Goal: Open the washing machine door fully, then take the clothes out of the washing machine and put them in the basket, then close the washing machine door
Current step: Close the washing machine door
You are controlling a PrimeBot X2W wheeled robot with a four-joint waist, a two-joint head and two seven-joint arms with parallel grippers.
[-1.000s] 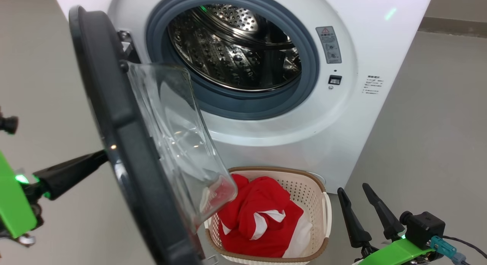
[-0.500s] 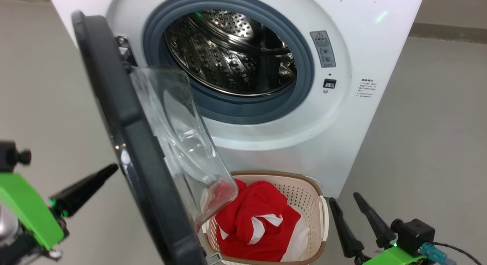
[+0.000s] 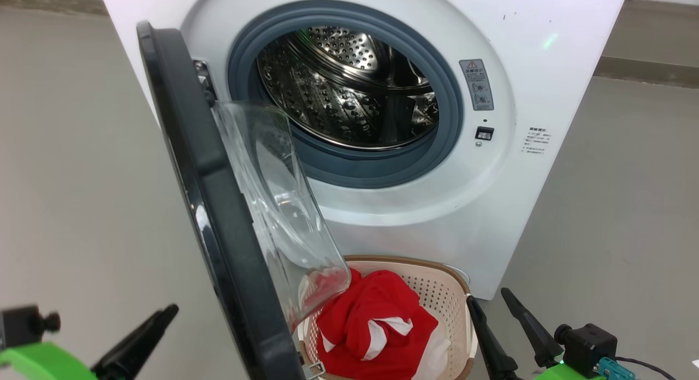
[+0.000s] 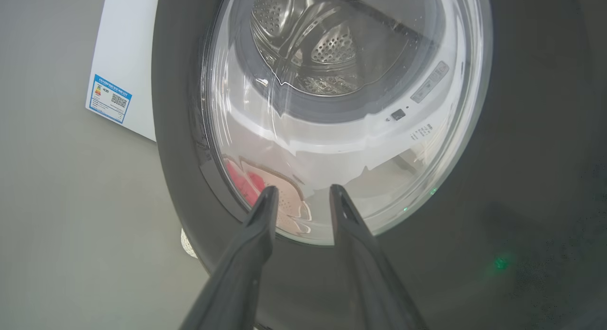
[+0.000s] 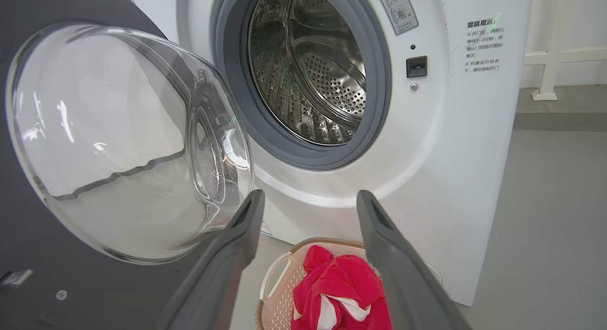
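Observation:
The washing machine (image 3: 546, 96) stands with its steel drum (image 3: 349, 90) bare inside. The washing machine door (image 3: 218, 205) hangs open on the left, edge-on, its glass bowl (image 5: 118, 131) bulging toward the drum. Below it sits the basket (image 3: 437, 271) with the red and white clothes (image 3: 382, 325) in it. My left gripper (image 4: 302, 190) is behind the door's outer face, fingers slightly parted, holding nothing; one finger (image 3: 142, 336) is apart from the rim. My right gripper (image 3: 487, 295) is open beside the basket's right side, above the clothes (image 5: 341, 282) in its wrist view.
Grey floor (image 3: 82, 178) spreads left of the door and right of the machine. A blue sticker (image 4: 109, 98) marks the machine's side. A white post (image 5: 550, 59) and a wall base stand behind on the right.
The left gripper's finger, which touched the door's outer rim, has drawn back down and left, away from it. The head camera has shifted; the right gripper sits slightly lower in view.

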